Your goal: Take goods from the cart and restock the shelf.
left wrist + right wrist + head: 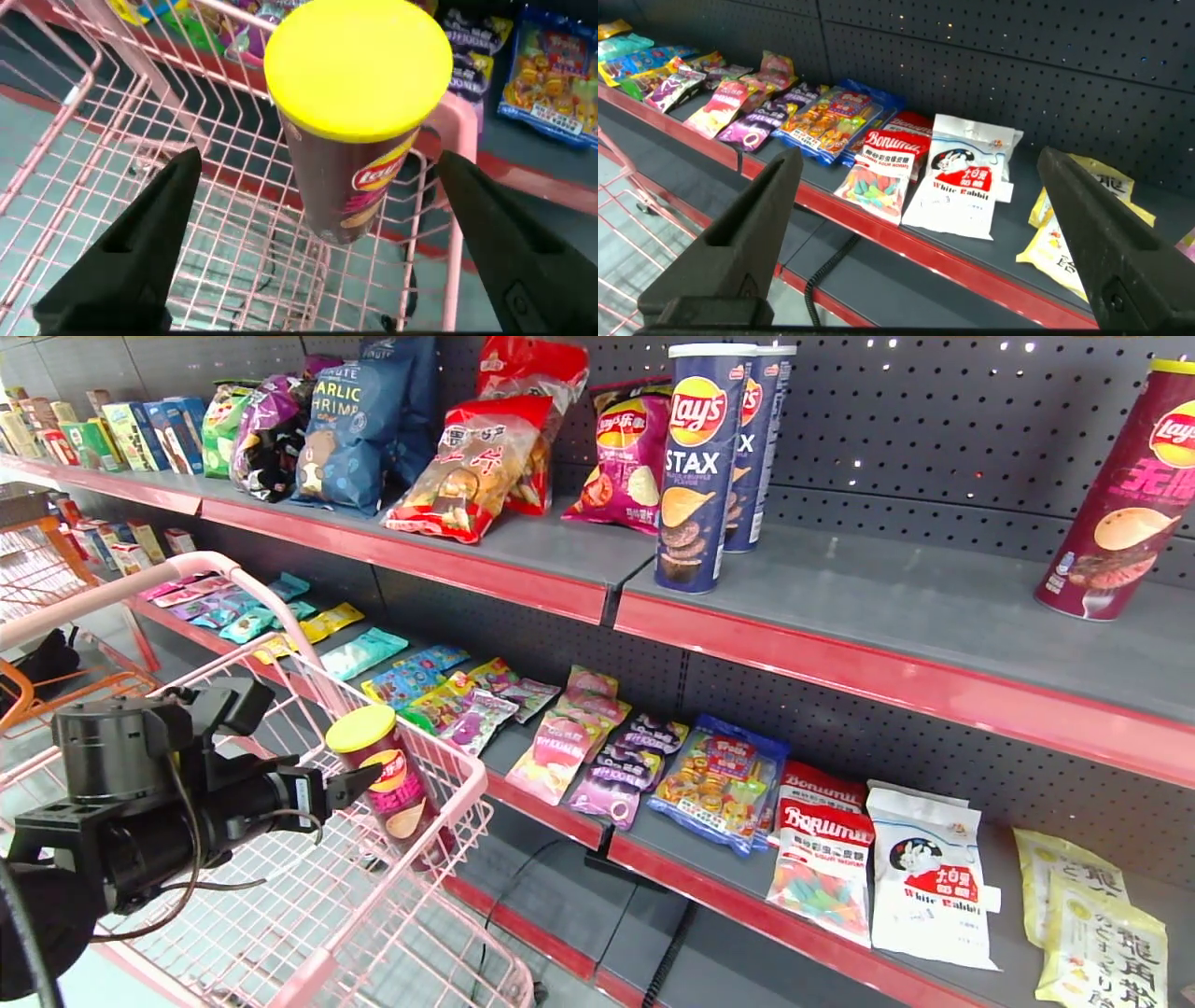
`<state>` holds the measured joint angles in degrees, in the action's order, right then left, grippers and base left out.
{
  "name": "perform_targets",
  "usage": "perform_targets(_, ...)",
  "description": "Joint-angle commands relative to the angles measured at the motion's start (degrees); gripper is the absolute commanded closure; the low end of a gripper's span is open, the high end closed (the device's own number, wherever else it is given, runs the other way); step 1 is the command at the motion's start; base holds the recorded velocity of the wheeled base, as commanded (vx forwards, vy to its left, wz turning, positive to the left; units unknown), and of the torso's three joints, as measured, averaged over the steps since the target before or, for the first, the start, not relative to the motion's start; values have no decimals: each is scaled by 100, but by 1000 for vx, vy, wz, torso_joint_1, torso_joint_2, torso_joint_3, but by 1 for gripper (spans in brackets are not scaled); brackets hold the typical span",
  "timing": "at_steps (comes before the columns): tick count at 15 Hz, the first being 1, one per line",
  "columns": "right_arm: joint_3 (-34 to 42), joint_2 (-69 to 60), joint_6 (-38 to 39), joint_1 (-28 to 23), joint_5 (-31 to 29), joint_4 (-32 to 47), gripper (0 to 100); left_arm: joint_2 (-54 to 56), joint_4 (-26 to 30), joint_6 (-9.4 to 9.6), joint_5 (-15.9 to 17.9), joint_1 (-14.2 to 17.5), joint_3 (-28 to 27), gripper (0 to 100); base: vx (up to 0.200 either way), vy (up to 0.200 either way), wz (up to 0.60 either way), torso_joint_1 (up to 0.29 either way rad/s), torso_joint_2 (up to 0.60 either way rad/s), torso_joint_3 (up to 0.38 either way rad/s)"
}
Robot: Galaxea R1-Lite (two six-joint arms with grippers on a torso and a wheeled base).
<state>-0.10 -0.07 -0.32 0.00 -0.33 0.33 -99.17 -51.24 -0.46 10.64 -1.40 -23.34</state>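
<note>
Head overlooks cart [464,782], shelf [887,597]; left wrist close above cart; right, shelf.

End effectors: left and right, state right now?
Left end effector: open, at the yellow-lidded chip can, not gripping it.
Right end effector: open, holding nothing.

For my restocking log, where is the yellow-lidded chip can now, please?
The chip can stands in the pink cart, low left in the head view, just beyond the left tool.

maroon chip cans [397,784] [1125,495]: 2 | blue chip cans [700,467] [764,448]: 2 | pink cart [121,591]: 1
</note>
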Motion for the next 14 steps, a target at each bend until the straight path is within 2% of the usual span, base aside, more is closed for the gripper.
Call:
perform_targets(1,1,7,-3,0,-2,-7,0,-428,-211,2,34,-18,-3,0,0,0,0,0,0,0)
perform_targets(5,1,7,-3,0,-2,-7,0,-894,-686,2,140,-115,-39,0,0,0,0,0,0,0)
perform_targets(8,1,7,-3,0,-2,2,0,-1307,-1380,11,272,-115,-39,0,0,0,0,0,0,0)
perform_targets(10,1,7,-3,0,-2,2,0,-1491,-1618,117,342,-115,-47,0,0,0,0,0,0,0)
perform_targets(14,1,7,-12,0,-2,2,0,-1641,-1653,178,412,-150,-258,0,0,0,0,0,0,0)
